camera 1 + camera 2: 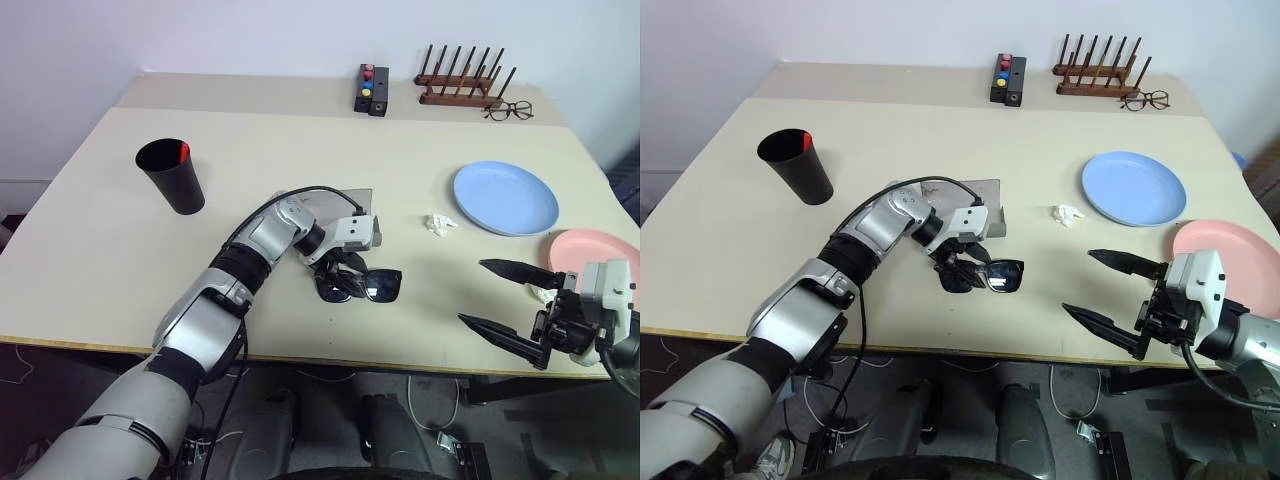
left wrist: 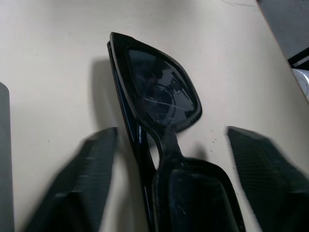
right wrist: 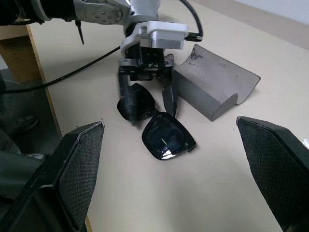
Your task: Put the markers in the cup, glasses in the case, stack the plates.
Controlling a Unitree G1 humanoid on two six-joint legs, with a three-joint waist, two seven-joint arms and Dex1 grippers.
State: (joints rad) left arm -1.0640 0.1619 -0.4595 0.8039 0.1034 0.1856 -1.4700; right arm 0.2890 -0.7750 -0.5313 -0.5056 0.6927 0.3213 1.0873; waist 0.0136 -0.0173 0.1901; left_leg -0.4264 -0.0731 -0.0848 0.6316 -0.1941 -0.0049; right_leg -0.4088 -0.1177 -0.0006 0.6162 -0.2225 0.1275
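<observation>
Right wrist view: I see my left gripper part-open, straddling glossy black thick-framed plastic sunglasses without gripping; grey curved case at two o'clock.

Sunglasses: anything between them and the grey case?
Only a finger of the left hand. The sunglasses lie on the table right beside the open grey case, with tabletop between. The left hand straddles one lens from above and has one finger in that short path.
</observation>
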